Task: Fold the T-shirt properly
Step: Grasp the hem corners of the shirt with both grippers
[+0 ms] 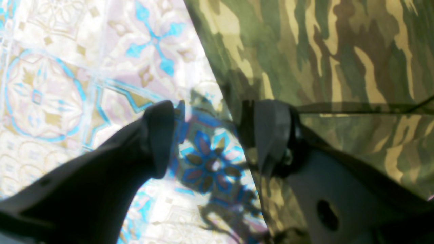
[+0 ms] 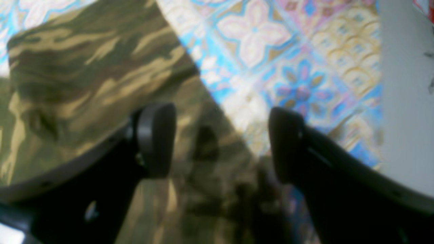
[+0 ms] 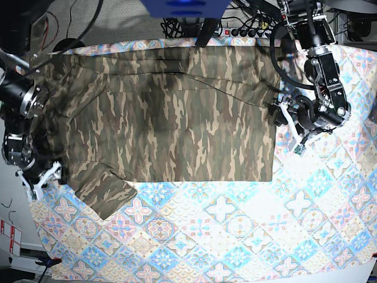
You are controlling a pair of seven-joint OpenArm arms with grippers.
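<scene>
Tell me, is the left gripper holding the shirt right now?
No, the left gripper is open, straddling the T-shirt's edge without pinching it.

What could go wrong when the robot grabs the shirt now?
The left gripper is open across the T-shirt edge, one finger over bare tablecloth. It might pinch the tablecloth too, or miss the hem. The right gripper is open at the other side near the sleeve; uneven grabs could fold it crooked.
</scene>
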